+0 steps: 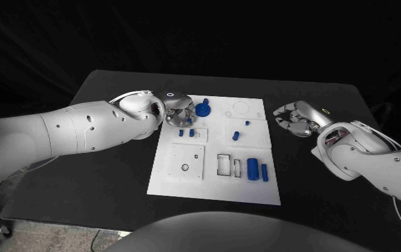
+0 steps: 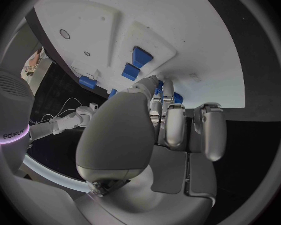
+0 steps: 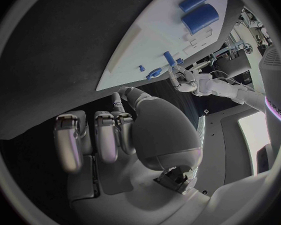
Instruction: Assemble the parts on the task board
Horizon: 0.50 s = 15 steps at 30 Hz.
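The white task board (image 1: 251,191) lies mid-table. My left hand (image 1: 177,113) is at its far left corner, fingers curled, thumb and fingertips pinching a small blue piece; blue shows between those fingertips (image 2: 159,89). Two small blue blocks (image 1: 185,132) stand just in front of that hand, and they appear again as blocks (image 2: 135,63). Small blue pegs (image 1: 236,135) stand mid-board. Two blue cylinders (image 1: 257,168) lie near the front right and show as cylinders (image 3: 198,10). My right hand (image 1: 296,119) hovers off the board's right edge, fingers curled in, holding nothing.
A raised square plate with a ring mark (image 1: 185,162) sits at the board's front left, with rectangular slots (image 1: 224,164) beside it. A round recess (image 1: 240,107) marks the far right corner. Black table (image 1: 109,165) surrounds the board on both sides.
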Tool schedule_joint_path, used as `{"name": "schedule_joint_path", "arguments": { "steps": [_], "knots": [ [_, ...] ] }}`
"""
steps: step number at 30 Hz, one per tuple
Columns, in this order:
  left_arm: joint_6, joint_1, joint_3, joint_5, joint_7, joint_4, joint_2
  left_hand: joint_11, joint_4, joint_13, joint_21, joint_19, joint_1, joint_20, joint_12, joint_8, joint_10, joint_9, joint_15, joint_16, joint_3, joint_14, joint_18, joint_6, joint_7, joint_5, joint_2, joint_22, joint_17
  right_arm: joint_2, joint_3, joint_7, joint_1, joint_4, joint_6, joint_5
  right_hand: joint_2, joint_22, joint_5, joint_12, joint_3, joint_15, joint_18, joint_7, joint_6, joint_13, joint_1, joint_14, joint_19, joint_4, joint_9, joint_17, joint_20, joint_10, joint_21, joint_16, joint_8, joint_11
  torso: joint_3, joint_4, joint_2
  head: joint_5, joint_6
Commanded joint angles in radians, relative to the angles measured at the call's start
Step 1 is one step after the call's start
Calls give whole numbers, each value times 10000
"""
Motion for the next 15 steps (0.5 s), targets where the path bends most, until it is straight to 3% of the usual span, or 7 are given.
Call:
{"name": "schedule_joint_path", "arguments": {
  "steps": [1,8,15],
  "knots": [
    [143,-6,-5,16,-205,-51,2,22,29,4,-71,179,-26,-18,-60,-63,-94,-21,6,-54,-33,-95,-105,-86,-15,46,39,2247,-39,0,-1,-38,-10,5,152,-51,-30,2633,69,39,49,83,-67,16,-6,2634,50,1045,1044,-3,-12,2627,78,1047,45,34,5,81,-1,-1,-4,9,0],
    [363,-7,-6,29,-236,-58,0,32,24,39,-154,113,-59,-4,-114,-314,-272,-174,-1,-122,-106,-175,-85,-474,-130,-238,-107,2220,-159,7,-1,-53,-12,-1,158,-49,-23,2633,73,39,64,83,-67,16,-11,2634,59,1045,1044,-11,-15,2627,78,1047,45,34,0,80,2,-5,-3,16,0],
    [291,-8,-6,32,-198,-66,-45,103,128,82,-252,39,-137,22,-181,-562,-518,-415,41,-171,-173,-246,-63,-1065,-331,-784,-279,2190,-259,3,-1,-56,-13,-4,119,-48,-23,2633,73,39,64,83,-67,16,-11,2634,59,1045,1044,-11,-15,2627,78,1047,45,34,0,80,1,-10,0,-8,0]
  ]
}}
